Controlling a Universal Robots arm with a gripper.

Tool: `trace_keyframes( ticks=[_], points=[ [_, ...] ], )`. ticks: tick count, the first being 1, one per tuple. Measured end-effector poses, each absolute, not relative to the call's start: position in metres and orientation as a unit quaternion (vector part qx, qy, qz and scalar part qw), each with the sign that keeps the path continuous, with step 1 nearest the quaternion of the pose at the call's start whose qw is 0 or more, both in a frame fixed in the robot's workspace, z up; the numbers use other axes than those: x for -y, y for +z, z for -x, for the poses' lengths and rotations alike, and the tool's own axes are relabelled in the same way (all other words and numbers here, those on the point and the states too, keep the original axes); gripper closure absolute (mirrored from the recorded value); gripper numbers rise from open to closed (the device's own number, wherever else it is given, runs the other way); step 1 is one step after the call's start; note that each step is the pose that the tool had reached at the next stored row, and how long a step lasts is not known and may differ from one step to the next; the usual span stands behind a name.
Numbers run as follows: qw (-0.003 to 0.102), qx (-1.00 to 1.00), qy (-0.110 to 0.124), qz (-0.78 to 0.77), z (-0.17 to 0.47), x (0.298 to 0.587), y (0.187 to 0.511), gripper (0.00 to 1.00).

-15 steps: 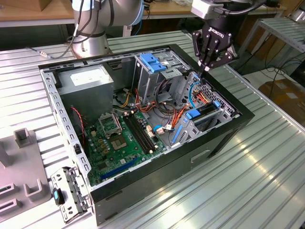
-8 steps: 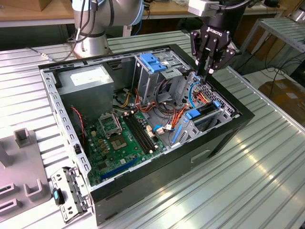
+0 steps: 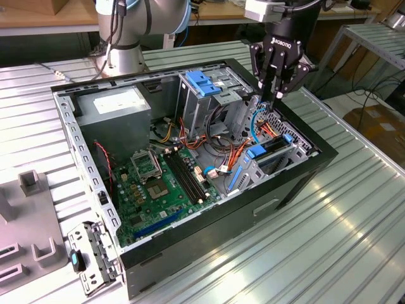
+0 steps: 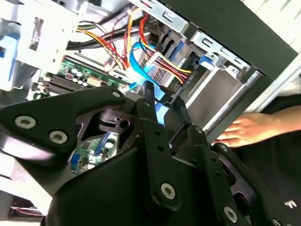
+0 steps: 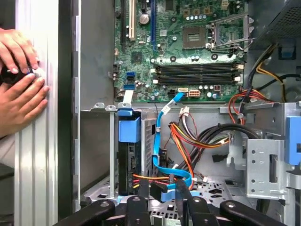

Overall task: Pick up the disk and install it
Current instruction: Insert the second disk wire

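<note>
Disk (image 5: 128, 160) handling is best judged outward from the gripper (image 5: 160, 201), which hangs low over the drive cage at the case's front corner. The gripper is partly open. It carries no drive. The thin blue cable (image 5: 164, 110) and a bundle of red and orange wires lie directly beneath it.

Just beyond those wires in the first wrist view, the disk stands edge-up in its bay, its blue end tab uppermost and its dark body down between the metal walls. In the exterior view the disk (image 3: 269, 151) lies just below the gripper (image 3: 276, 95), inside the black case.

To do this step well, I judge the approach should keep clear of the loose wiring, since a snagged cable could tug its connector. Any contact should fall squarely on the blue tab or rails, not the bare metal.

Farther off lies the green motherboard (image 5: 188, 47). Beyond the case wall a person's hands (image 5: 21, 84) rest on the ribbed bench (image 3: 354, 240), so any motion should stay slow.
</note>
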State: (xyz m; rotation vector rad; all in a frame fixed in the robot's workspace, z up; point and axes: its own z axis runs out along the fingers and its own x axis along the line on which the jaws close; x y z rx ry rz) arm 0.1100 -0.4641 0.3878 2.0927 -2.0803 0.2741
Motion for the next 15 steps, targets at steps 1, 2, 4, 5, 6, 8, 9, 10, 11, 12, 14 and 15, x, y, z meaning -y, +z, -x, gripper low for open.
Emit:
trace_keyframes(
  ticks=[1, 2, 4, 5, 6, 8, 9, 10, 11, 12, 14, 15],
  points=[
    [0.092, 0.699, 0.095, -0.703, -0.11, 0.464, 0.387, 0.64],
    [0.099, 0.698, 0.102, -0.702, -0.11, 0.462, 0.385, 0.64],
    [0.106, 0.697, 0.109, -0.701, -0.11, 0.461, 0.383, 0.64],
    [0.112, 0.696, 0.115, -0.7, -0.11, 0.459, 0.382, 0.65],
    [0.115, 0.695, 0.118, -0.7, -0.11, 0.458, 0.381, 0.72],
    [0.121, 0.694, 0.124, -0.699, -0.11, 0.457, 0.379, 0.78],
    [0.124, 0.694, 0.127, -0.698, -0.11, 0.456, 0.379, 0.84],
    [0.126, 0.693, 0.129, -0.698, -0.11, 0.455, 0.378, 0.84],
    [0.129, 0.693, 0.131, -0.697, -0.11, 0.455, 0.377, 0.89],
    [0.133, 0.692, 0.135, -0.696, -0.11, 0.454, 0.375, 0.89],
    [0.138, 0.691, 0.141, -0.695, -0.11, 0.453, 0.373, 0.89],
    [0.141, 0.691, 0.143, -0.695, -0.111, 0.453, 0.372, 0.89]
  ],
)
